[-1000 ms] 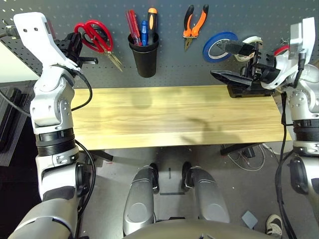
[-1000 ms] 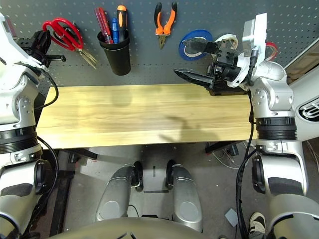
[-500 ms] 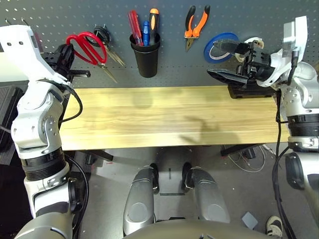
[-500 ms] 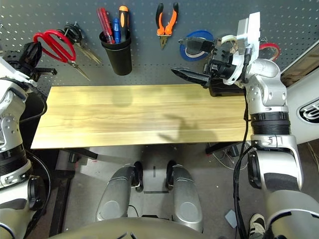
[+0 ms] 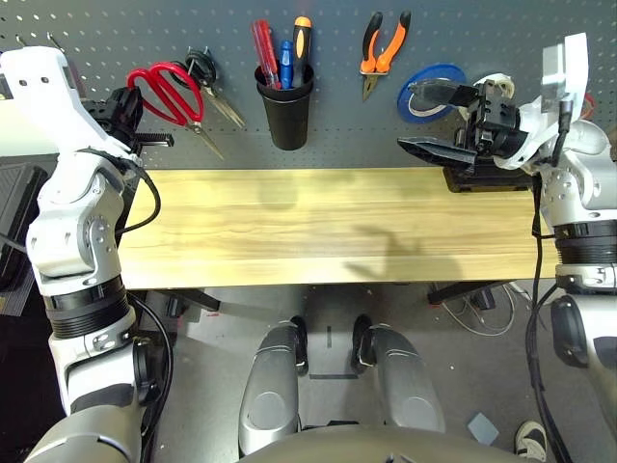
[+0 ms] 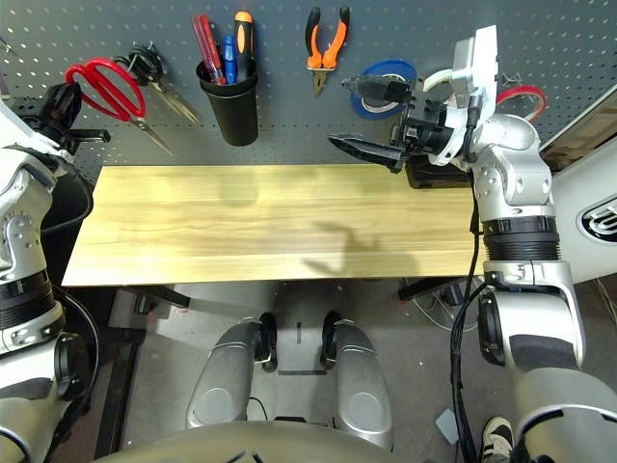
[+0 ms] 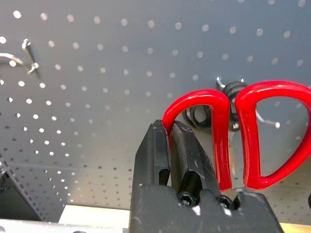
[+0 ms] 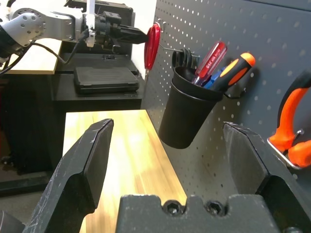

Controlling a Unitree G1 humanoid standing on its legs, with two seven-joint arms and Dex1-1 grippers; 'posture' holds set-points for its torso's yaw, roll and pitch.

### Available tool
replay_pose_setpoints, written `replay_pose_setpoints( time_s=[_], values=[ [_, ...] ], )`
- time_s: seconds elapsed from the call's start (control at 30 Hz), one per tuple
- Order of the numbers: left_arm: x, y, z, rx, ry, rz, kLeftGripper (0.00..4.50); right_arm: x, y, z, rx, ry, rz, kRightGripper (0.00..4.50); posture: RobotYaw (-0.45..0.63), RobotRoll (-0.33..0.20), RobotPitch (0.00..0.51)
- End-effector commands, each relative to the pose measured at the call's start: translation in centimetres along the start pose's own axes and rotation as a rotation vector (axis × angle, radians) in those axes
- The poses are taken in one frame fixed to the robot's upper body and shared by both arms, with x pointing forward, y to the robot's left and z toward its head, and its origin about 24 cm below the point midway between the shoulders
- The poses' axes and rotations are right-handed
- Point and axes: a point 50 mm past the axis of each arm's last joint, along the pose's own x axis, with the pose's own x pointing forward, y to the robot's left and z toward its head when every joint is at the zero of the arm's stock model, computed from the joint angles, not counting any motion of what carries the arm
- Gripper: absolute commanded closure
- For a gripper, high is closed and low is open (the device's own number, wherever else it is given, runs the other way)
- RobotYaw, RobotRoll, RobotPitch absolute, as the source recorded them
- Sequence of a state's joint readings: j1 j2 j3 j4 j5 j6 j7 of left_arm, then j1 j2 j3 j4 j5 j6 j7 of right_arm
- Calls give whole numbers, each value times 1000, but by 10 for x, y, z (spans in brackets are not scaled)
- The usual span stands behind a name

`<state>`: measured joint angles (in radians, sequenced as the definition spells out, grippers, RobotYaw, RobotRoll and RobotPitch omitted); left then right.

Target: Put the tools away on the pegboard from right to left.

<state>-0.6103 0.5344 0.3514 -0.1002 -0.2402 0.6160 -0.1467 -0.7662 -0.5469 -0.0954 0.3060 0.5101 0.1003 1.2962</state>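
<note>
Hanging the last tool at the left end of the pegboard (image 5: 116, 43), above the worktop's (image 5: 318, 227) far left corner. Red-handled scissors (image 5: 166, 85) clamped by one finger loop in the left gripper (image 5: 145, 116), jaws pinched tight on the loop's rim. Long axis slanting, handles toward the gripper, blades trailing down and rightward across the panel. Loops right against the hook (image 7: 224, 83) that already carries the black-handled scissors (image 5: 207, 77); seated or merely touching, cannot tell. Bare hook (image 7: 26, 56) further left. Right gripper (image 5: 439, 121) spread wide, empty, well apart near the far right corner.
</note>
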Motion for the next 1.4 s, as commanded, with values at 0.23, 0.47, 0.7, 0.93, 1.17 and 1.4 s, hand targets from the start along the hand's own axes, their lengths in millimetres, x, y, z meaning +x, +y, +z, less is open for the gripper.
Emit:
replay_pose_setpoints(
  time_s=[0.23,0.47,0.7,0.93,1.17,1.4],
  values=[
    [13,-5,-4,20,0,-6,4468,-8,4,4,-21,12,-21,0,2,0,162],
    [29,-16,-13,-13,10,9,4468,-10,5,5,-23,15,-29,0,-12,0,162],
    [39,-24,-26,-18,45,17,3766,-10,7,4,-22,14,-47,0,-24,0,165],
    [32,-28,-33,-14,59,-4,1226,-8,10,-4,-5,6,-76,0,-17,0,172],
    [7,-18,-41,26,97,-32,18,-11,11,-13,9,4,-129,0,0,0,178],
    [-27,-8,-50,56,104,-57,18,-29,16,-28,43,30,-294,0,21,0,178]
  ],
)
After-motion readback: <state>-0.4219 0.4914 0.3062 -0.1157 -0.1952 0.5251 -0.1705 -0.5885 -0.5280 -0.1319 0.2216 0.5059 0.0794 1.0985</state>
